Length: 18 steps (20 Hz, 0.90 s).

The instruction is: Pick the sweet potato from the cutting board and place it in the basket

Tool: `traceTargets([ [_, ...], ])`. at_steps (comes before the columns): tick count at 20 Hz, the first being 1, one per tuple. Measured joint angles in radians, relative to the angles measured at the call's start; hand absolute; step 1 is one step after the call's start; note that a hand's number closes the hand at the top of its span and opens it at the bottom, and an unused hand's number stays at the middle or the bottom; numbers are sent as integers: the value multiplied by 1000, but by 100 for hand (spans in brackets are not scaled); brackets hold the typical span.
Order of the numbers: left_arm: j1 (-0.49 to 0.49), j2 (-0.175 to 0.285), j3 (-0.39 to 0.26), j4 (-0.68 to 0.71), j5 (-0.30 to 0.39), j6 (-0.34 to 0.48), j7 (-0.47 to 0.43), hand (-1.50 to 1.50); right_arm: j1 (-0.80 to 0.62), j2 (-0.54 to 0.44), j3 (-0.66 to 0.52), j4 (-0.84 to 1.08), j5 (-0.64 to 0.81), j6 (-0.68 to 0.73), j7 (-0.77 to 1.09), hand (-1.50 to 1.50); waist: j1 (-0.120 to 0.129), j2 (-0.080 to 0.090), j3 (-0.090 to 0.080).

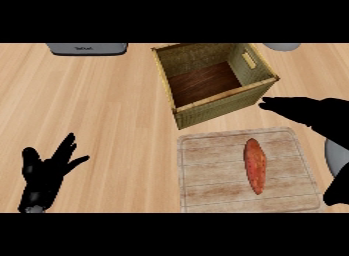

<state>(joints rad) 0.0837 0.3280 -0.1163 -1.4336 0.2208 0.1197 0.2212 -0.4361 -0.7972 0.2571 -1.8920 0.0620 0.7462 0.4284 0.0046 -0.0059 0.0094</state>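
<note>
My right hand [310, 111] holds its fingers straight and empty between the basket [221, 107] and the cutting board [206, 170], where the sweet potato [254, 165] lies untouched, while my left hand [48, 172] rests spread open at lower left.

Bright, even, soft light falls across the whole wooden counter [96, 100]
</note>
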Motion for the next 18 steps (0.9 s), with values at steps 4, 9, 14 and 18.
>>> traceTargets([
  [4,4,-4,6,-4,-3,-14,-2,0,33,29,21,28,86,4,-46,-150,1,0,0],
  [9,3,-4,19,-6,-9,-31,3,0,80,76,35,62,200,-24,-126,-150,0,1,-1],
  [14,13,-20,20,-12,-28,-25,-5,0,116,121,63,113,308,-73,-201,-150,0,0,0],
  [18,26,-35,13,-32,-49,-13,7,0,118,161,72,125,358,-84,-206,-150,0,-1,1],
])
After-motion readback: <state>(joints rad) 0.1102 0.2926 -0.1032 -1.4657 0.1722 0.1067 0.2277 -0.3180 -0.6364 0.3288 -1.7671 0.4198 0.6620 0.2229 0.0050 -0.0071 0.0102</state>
